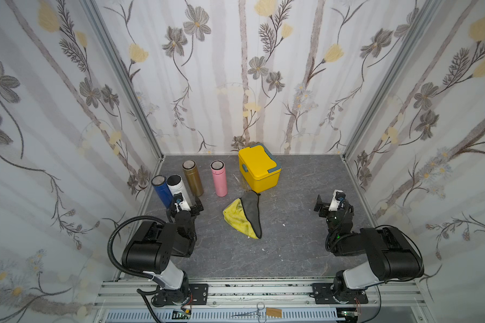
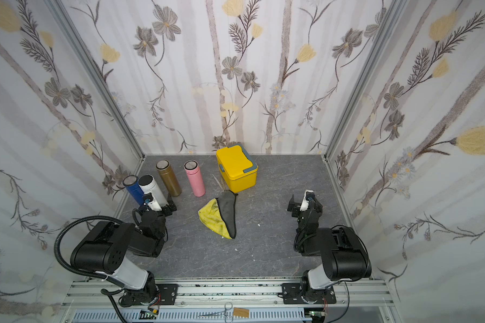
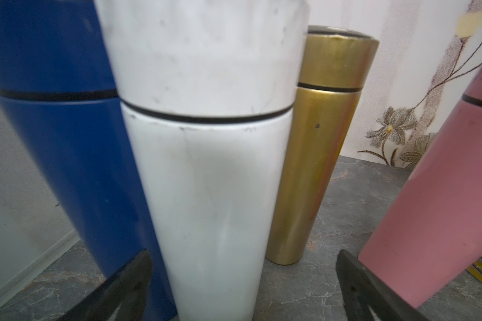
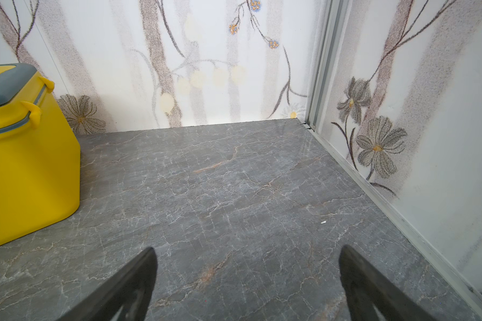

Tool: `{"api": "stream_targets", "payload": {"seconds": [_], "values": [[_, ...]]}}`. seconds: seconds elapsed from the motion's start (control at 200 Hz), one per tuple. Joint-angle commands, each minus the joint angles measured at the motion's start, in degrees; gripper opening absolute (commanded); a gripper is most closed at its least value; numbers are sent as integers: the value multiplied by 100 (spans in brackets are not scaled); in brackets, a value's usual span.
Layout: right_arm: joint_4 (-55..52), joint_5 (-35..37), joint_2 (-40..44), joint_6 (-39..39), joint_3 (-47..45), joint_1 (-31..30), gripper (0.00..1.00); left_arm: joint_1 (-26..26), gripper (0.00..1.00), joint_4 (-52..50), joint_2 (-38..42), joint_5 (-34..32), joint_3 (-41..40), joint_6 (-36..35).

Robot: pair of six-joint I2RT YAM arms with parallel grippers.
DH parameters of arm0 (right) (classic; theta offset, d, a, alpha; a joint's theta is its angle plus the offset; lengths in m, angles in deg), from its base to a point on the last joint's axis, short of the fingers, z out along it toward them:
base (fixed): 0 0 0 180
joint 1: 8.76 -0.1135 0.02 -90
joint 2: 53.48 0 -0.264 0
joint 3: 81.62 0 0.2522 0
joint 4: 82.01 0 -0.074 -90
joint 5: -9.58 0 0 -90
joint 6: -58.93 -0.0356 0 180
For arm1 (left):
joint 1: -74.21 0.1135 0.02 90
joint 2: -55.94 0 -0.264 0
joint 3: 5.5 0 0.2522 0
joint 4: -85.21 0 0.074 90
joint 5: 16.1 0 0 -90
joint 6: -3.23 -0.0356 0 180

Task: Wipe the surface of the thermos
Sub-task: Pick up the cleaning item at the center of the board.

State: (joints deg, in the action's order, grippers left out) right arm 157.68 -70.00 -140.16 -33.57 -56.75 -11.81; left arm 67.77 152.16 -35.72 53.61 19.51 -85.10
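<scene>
Several thermoses stand upright at the back left: blue (image 1: pixel 163 193), white (image 1: pixel 179 184), gold (image 1: pixel 194 180) and pink (image 1: pixel 219 181). My left gripper (image 1: pixel 186 202) is open, its jaws wide on either side of the white thermos's (image 3: pixel 206 180) lower body without pressing it. In the left wrist view the left gripper (image 3: pixel 244 257) has the blue thermos (image 3: pixel 67 139) beside one finger and the pink thermos (image 3: pixel 434 208) beside the other. A crumpled yellow and grey cloth (image 1: pixel 242 216) lies mid-table, untouched. My right gripper (image 1: pixel 327 202) is open and empty over bare table (image 4: pixel 234 194).
A yellow lidded box (image 1: pixel 259 167) with grey handle stands at the back, just behind the cloth (image 2: pixel 220 215). Papered walls with metal posts close in the left, back and right sides. The gold thermos (image 3: pixel 317 166) stands behind the white one. Small white crumbs dot the table.
</scene>
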Motion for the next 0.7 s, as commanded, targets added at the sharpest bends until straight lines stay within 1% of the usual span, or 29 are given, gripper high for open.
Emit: {"api": "stream_targets", "payload": {"seconds": [0.0,0.595,0.694], "values": [[301,-60,9,103,11,5,100,-2,100,200,-11,-46,28,-18],[301,-58,10,110,-4,-1,100,5,100,226,-8,-54,16,-18],[366,-25,19,108,-42,-3,100,3,100,386,-5,-62,-72,-27]]}}
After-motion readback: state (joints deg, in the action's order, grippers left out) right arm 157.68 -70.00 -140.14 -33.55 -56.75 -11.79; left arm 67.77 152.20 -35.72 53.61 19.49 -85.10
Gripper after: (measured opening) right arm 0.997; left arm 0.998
